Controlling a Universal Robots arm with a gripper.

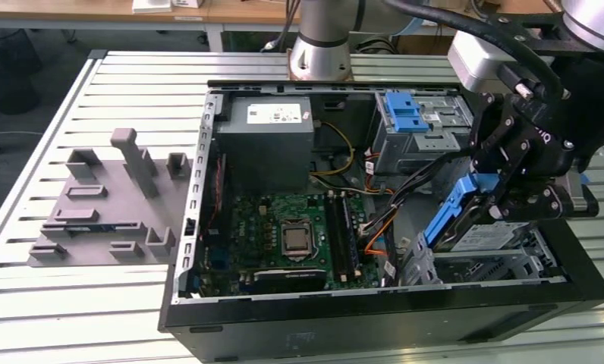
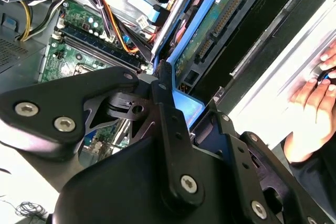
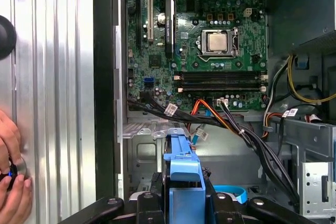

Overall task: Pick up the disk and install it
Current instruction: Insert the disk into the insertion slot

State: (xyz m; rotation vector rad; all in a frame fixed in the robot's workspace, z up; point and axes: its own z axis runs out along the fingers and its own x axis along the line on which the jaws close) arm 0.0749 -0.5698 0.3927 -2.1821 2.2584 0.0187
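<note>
My gripper (image 1: 507,203) is shut on the disk (image 1: 476,231), a silver drive in a blue plastic carrier. The disk hangs tilted on edge over the metal drive bay (image 1: 484,267) in the near corner of the open computer case, at the exterior view's right. In the second wrist view, the disk's (image 2: 210,32) green circuit-board underside and connector face the camera, and the gripper (image 2: 181,103) clamps the blue frame with its black fingers (image 2: 164,95). In the first wrist view, the carrier's blue end (image 3: 184,179) stands between the fingers (image 3: 148,203), above the bay floor.
The case (image 1: 383,318) lies open on a slatted metal table (image 1: 99,296). Inside are the motherboard (image 1: 287,235), a grey power supply (image 1: 266,140), cable bundles (image 3: 236,127) and a drive cage with a blue latch (image 1: 401,114). A grey fixture (image 1: 110,205) sits beside the case. A person's hand (image 3: 10,156) rests on the table.
</note>
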